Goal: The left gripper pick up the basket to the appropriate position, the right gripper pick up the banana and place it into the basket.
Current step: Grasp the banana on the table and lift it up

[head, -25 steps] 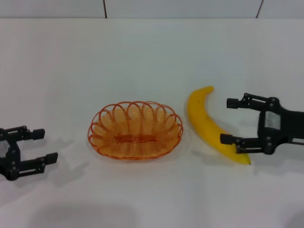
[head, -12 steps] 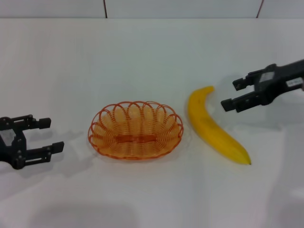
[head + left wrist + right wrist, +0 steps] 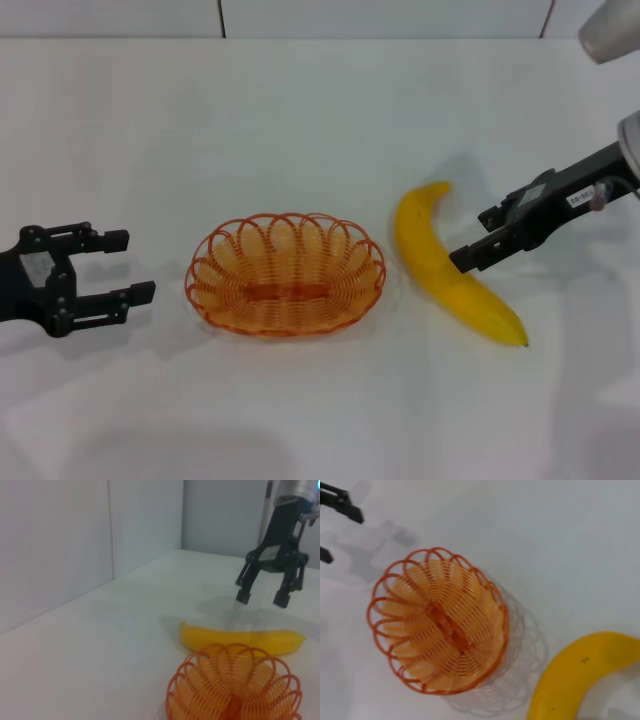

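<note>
My left gripper (image 3: 122,267) sits low over the tabletop (image 3: 300,130), jaws spread and empty, aimed at the basket (image 3: 285,272) but a clear gap short of its near rim. The basket rests at the centre, with nothing in it. The banana (image 3: 445,265) lies just beside the basket's far edge, close to it but apart. My right gripper (image 3: 479,235) hangs above the banana's middle, tilted downward, jaws parted and holding nothing. The risks as I judge them: the basket is light woven wicker, so if my left jaws nudge the rim instead of straddling it, it may slide toward the banana. On the right, the banana's skin is smooth and curved; a pinch off its middle could roll it or let it swing and slip.
</note>
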Controlling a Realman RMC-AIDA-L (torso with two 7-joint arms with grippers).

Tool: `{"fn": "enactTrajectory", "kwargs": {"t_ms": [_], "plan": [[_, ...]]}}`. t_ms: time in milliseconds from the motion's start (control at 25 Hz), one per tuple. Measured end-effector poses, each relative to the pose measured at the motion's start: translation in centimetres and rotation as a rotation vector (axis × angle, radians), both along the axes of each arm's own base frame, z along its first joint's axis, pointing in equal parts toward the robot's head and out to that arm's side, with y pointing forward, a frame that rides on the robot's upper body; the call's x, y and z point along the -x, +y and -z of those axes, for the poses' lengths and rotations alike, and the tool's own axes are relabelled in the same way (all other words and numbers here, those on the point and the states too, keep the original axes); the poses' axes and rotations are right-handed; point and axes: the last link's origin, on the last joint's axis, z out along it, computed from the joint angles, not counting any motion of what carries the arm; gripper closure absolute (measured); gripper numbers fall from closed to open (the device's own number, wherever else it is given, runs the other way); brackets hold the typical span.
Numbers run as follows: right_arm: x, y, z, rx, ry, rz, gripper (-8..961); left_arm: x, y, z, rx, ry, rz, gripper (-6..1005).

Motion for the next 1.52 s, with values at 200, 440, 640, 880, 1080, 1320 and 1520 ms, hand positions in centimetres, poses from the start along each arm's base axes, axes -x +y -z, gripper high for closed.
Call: {"fn": "enactTrajectory", "kwargs": {"t_ms": [200, 440, 640, 880, 1080, 1320, 1520], "plan": [[-0.8, 0.4, 1.6, -0.006, -0.015, 0.051, 62, -0.1, 0.0, 0.3, 0.009, 0.005, 0.017, 279], [-0.9, 0.4, 2.5, 0.014, -0.009, 0.068, 63, 0.2, -0.3, 0.2, 0.000, 0.013, 0.032, 280], [-0.8, 0.4, 2.8, 0.016, -0.001, 0.077, 63, 0.1, -0.1, 0.4, 0.003, 0.011, 0.041, 280], [-0.3, 1.3, 4.0, 0.019, 0.001, 0.086, 63, -0.3, 0.2, 0.5, 0.006, 0.011, 0.053, 281], [-0.2, 1.5, 4.6, 0.025, -0.006, 0.094, 63, -0.4, 0.3, 0.6, 0.007, 0.010, 0.059, 282], [-1.0, 1.8, 4.7, -0.006, -0.046, 0.114, 63, -0.8, 0.6, 0.7, 0.012, 0.009, 0.073, 284], [-1.5, 1.6, 5.2, 0.002, -0.051, 0.133, 62, -0.8, 0.6, 0.7, 0.010, 0.008, 0.072, 285]]}}
